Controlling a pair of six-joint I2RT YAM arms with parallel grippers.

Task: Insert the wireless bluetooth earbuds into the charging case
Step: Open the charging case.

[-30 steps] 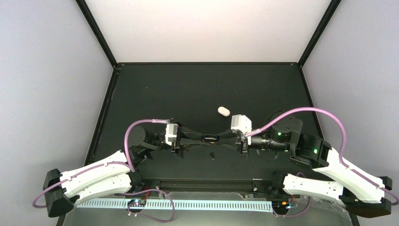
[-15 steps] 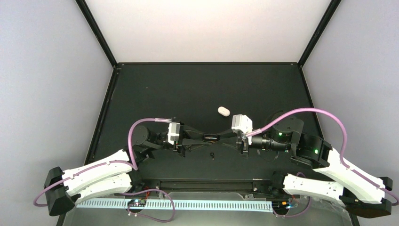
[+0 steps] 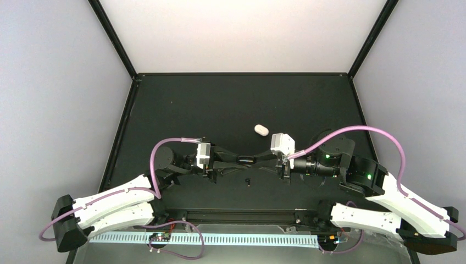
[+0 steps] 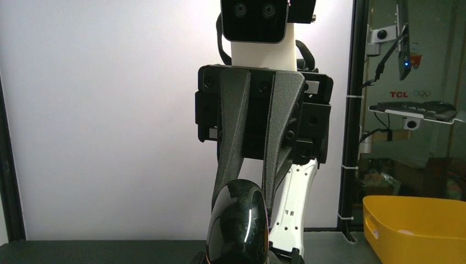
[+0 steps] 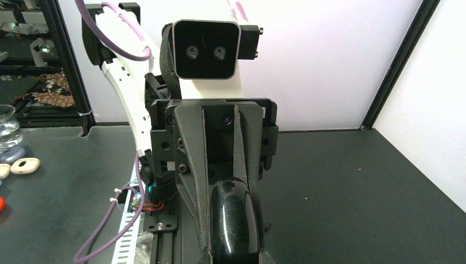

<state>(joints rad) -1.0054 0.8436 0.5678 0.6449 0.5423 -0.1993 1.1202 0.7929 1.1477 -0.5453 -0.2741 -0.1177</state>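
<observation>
At counter (image 3: pixel 220 104) centre, left jaws and right jaws both clench one glossy black puck (image 3: pixel 247 160). White case (image 3: pixel 261 130) lies just beyond, apparently shut, untouched. One likely earbud (image 3: pixel 248 181) lies loose toward the near edge; the other is unseen. Insertion judged not begun.

Lying flat on dark mat (image 3: pixel 192 110) nr ctr: sm. glossy white oval charging case (image 3: pixel 261 130), appearing shut. Sitting apart, nr front edge: one tiny black earbud (image 3: pixel 248 181).
</observation>
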